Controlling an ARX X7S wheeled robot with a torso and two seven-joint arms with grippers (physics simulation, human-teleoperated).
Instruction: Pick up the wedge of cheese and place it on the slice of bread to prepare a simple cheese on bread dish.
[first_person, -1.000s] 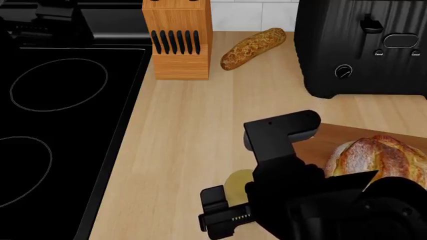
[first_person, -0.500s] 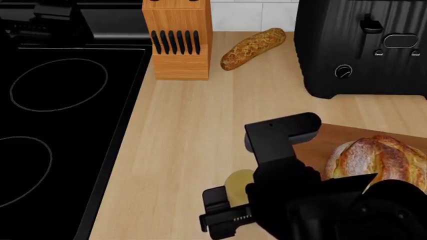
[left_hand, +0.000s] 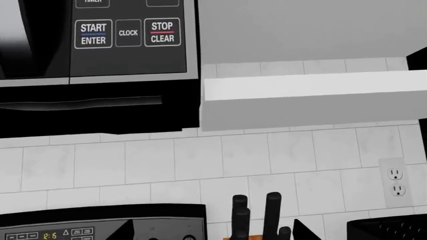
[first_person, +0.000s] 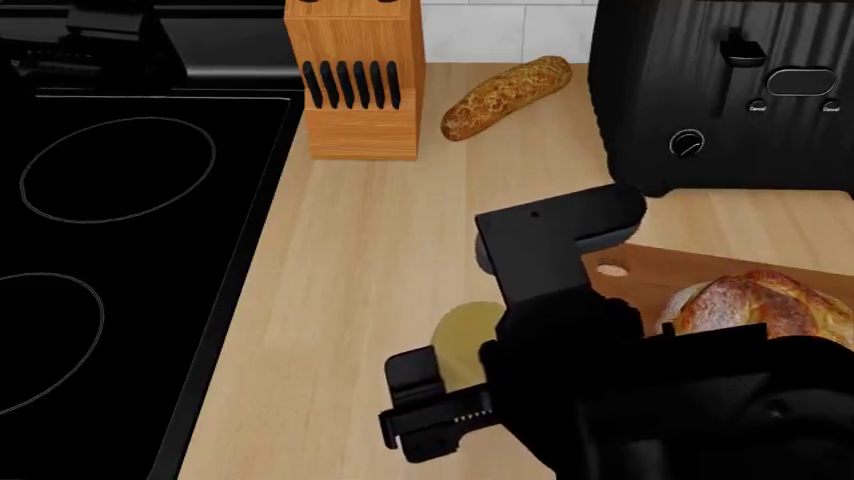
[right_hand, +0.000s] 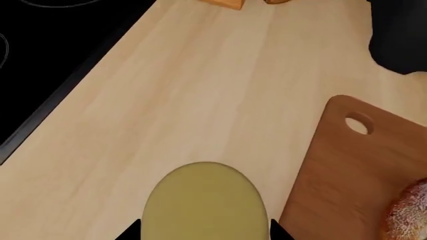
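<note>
The pale yellow wedge of cheese (right_hand: 205, 202) sits between the two dark fingertips of my right gripper (right_hand: 203, 233), which is shut on it, above the light wooden counter. In the head view the cheese (first_person: 465, 345) shows just left of the black right arm. The slice of bread (first_person: 763, 305), a round floured loaf, lies on a wooden cutting board (first_person: 638, 272) to the cheese's right, partly hidden by the arm. Only the loaf's edge (right_hand: 408, 212) shows in the right wrist view. My left gripper (left_hand: 213, 231) points at the wall with its tips wide apart and empty.
A black toaster (first_person: 727, 90) stands behind the board. A knife block (first_person: 358, 80) and a baguette (first_person: 505, 97) are at the back of the counter. The black stove top (first_person: 120, 230) runs along the left. A microwave panel (left_hand: 127, 35) hangs above.
My right arm has risen and shifted slightly left with the cheese held in it. The cheese looks larger, and the board's hanging hole is now uncovered.
</note>
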